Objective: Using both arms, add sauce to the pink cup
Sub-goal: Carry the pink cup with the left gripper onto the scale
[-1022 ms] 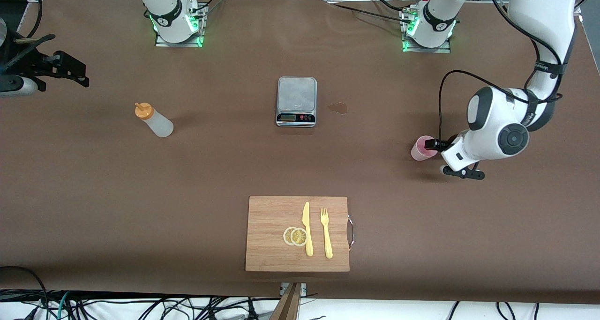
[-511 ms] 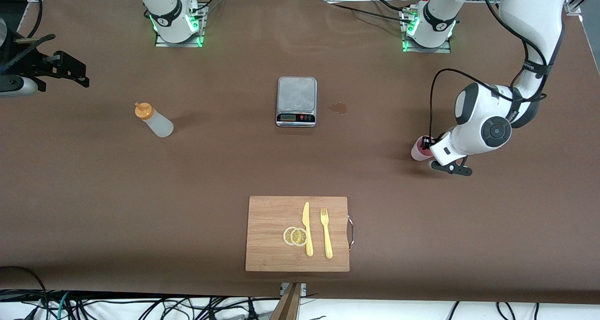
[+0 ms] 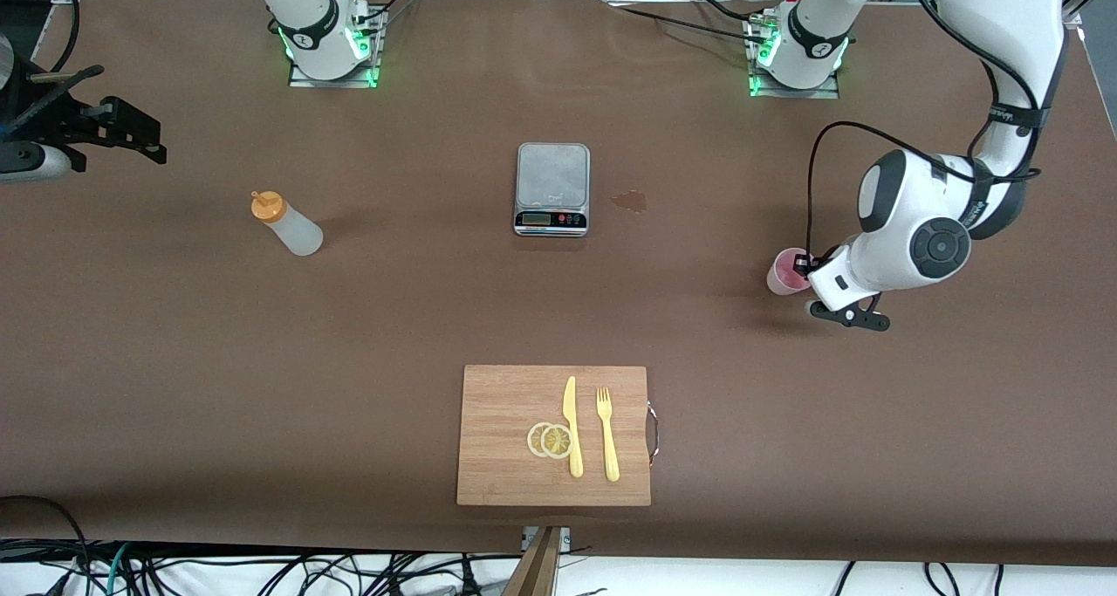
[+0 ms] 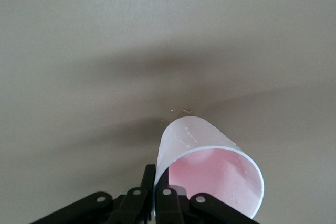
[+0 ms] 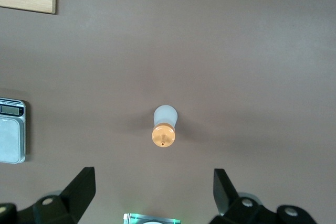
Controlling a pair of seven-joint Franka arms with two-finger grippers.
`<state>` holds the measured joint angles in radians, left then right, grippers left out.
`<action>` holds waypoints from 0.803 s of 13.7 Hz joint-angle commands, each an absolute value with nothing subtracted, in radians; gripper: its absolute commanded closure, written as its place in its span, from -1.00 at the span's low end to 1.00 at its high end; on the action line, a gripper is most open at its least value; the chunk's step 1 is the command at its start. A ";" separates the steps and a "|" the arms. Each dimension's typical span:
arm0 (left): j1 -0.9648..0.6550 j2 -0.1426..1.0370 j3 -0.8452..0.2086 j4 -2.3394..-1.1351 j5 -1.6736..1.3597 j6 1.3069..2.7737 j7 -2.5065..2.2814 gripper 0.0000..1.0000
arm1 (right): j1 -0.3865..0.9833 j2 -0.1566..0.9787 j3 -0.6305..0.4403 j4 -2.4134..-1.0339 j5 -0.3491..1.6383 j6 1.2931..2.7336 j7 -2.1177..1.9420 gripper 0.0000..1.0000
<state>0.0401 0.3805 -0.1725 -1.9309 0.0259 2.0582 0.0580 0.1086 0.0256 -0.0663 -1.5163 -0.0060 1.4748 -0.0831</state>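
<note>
**Left gripper point(image 3: 801, 273) clamped on cup rim**

Pinches pink cup point(image 3: 788, 272) wall at left arm's end of table, cup tilted in wrist view. Best lifted gently and kept upright, carried toward scale point(image 3: 551, 188). Right gripper point(image 5: 152, 187) spread apart, waiting high above sauce point(image 3: 286, 222), which stands upright toward right arm's end.

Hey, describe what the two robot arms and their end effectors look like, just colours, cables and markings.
Both arms are glossy white with rounded black joint caps; the left arm carries a looping black cable and small dark lettering on a black band. Green lights glow at both bases. The left end effector and the right end effector are matte black, with flat fingers and small silver screws.
</note>
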 commanded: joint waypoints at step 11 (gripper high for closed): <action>-0.105 0.377 -0.646 -1.802 -0.064 1.937 -0.676 1.00 | 0.107 0.029 -0.063 -1.500 0.006 1.493 -0.080 -0.98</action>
